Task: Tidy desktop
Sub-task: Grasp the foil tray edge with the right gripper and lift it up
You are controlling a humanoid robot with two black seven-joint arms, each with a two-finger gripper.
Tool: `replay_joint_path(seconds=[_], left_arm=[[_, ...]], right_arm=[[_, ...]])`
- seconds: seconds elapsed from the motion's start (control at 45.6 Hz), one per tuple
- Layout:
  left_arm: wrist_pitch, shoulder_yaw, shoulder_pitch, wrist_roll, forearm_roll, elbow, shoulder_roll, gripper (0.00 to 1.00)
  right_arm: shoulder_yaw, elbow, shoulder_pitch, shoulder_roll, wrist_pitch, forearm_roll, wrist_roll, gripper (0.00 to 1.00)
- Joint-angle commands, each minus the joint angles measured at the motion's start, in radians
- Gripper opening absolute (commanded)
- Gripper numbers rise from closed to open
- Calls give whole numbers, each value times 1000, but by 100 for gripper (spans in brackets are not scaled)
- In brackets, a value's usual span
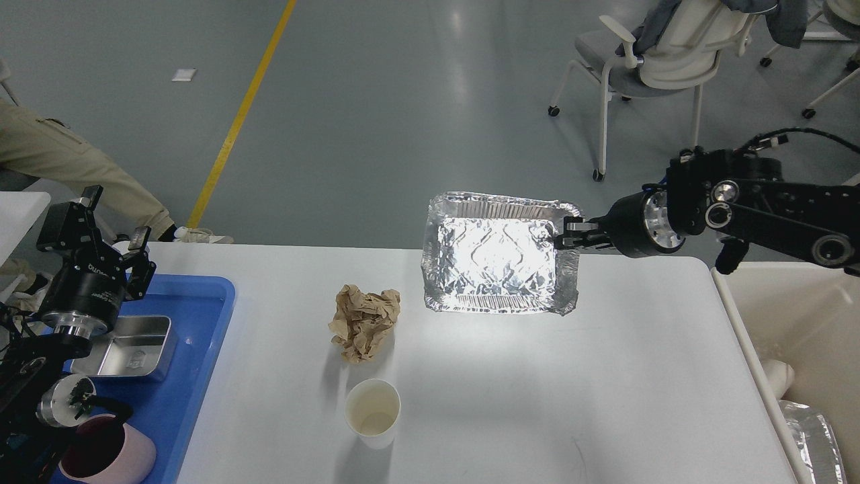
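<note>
The white desktop (537,390) fills the lower view. My right gripper (564,236) is shut on the right rim of a foil tray (497,259) and holds it in the air above the table's far edge, tilted with its inside facing me. A crumpled brown paper ball (364,321) lies left of the middle. A white paper cup (372,412) stands upright in front of it. My left gripper (114,225) is open and empty above the far end of the blue tray (195,336).
The blue tray at the left holds a steel box (127,346) and a pink cup (111,457). A beige bin (799,336) stands at the table's right end with foil inside. A chair (652,60) and a seated person's leg (80,168) are beyond the table.
</note>
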Motion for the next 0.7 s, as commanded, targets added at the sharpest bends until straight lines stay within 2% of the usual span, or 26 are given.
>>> replay_joint_path(seconds=[0.0, 0.132, 0.505, 0.68], left_arm=[[-1, 0, 3, -1, 0, 6, 2, 97], [-1, 0, 7, -3, 1, 6, 2, 97], [-1, 3, 9, -4, 1, 9, 2, 97], [-1, 3, 12, -4, 1, 9, 2, 97]], right_arm=[[7, 0, 48, 66, 21, 3, -53, 0], [15, -18, 68, 122, 52, 10, -119, 0], [21, -67, 65, 184, 115, 32, -158, 0], [29, -95, 65, 185, 130, 129, -199, 0]])
